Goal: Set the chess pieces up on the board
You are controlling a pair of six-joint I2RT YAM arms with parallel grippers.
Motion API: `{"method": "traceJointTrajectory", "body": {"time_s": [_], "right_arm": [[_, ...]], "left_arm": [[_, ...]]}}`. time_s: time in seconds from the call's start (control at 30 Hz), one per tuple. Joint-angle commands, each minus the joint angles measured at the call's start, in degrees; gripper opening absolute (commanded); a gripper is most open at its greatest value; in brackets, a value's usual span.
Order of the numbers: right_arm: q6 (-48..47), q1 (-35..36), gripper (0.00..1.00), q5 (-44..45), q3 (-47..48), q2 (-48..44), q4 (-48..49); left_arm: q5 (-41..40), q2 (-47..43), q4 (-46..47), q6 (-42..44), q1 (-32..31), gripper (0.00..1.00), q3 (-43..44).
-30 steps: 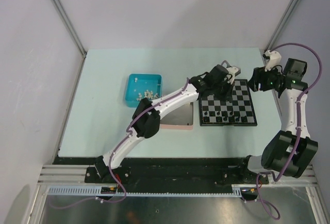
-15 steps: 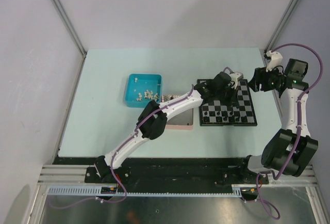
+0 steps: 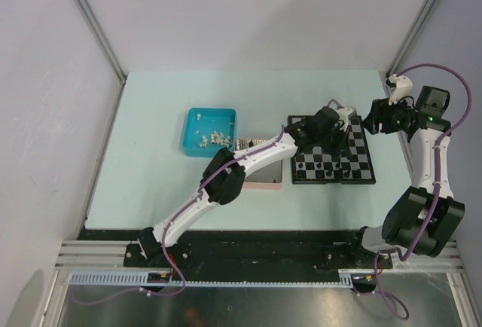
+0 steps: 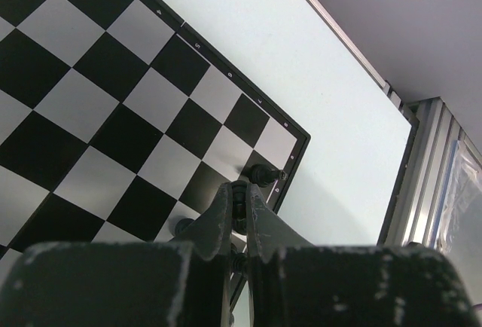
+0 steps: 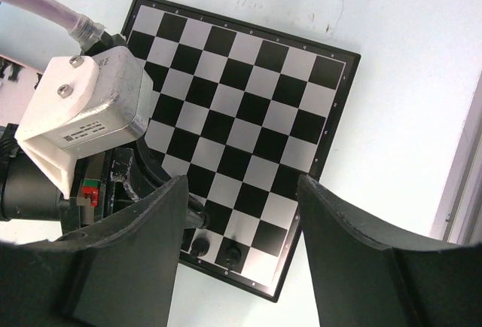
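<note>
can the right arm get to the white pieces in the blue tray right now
Probably not: the left arm stretches over the board between the right gripper and the blue tray.

The board [image 4: 113, 116] looks smooth and faintly glossy, the table [image 4: 316, 63] matt, the black chess pieces [image 4: 260, 171] shiny plastic.

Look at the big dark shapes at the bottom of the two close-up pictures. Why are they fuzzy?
Left wrist view: the jaws sit right by the lens, so they blur, while the board looks crisp. Right wrist view: the same, soft dark jaws and sharp squares. Top view: even light, no glare, but the chess pieces look tiny.
</note>
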Motion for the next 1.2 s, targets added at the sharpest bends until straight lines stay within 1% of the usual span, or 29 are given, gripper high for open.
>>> {"method": "traceJointTrajectory", "body": {"time_s": [0.0, 0.17, 0.4, 0.53, 0.6, 0.77, 0.93, 1.1, 1.17], "right_arm": [[-0.48, -0.46, 0.65, -1.13, 0.10, -0.01, 0.20], [-0.48, -0.46, 0.64, -1.48, 0.10, -0.01, 0.03], [-0.65, -0.37, 0.65, -2.36, 0.10, 0.43, -0.15], [-0.65, -0.46, 0.64, -2.80, 0.18, 0.69, -0.32], [-0.65, -0.37, 0.64, -3.06, 0.18, 0.61, -0.32], [-0.65, -0.46, 0.65, -3.32, 0.18, 0.96, -0.41], [-0.83, -0.37, 0.65, -3.76, 0.10, 1.40, -0.76], [-1.18, 0.07, 0.65, -4.29, 0.10, 1.57, -0.94], [-1.27, 0.33, 0.65, -4.47, 0.10, 1.66, -1.03]], "left_arm": [[-0.21, 0.22, 2.18, 0.59, -0.62, 0.02, 2.33], [-4.60, -2.84, 2.00, 3.66, -0.01, 0.02, -0.73], [-16.10, -8.73, -1.15, 10.07, 1.57, 0.01, -7.50], [-21.29, -10.94, -3.62, 13.51, 1.75, 0.01, -10.40], [-22.62, -11.81, -3.88, 15.09, 1.75, 0.01, -11.64], [-24.29, -12.26, -4.50, 16.41, 1.93, 0.02, -12.08], [-24.47, -12.08, -5.46, 17.20, 2.01, 0.05, -12.61], [-23.42, -11.65, -5.91, 16.85, 2.01, 0.09, -12.61], [-22.98, -11.38, -5.91, 16.50, 1.93, 0.10, -12.69]]}}
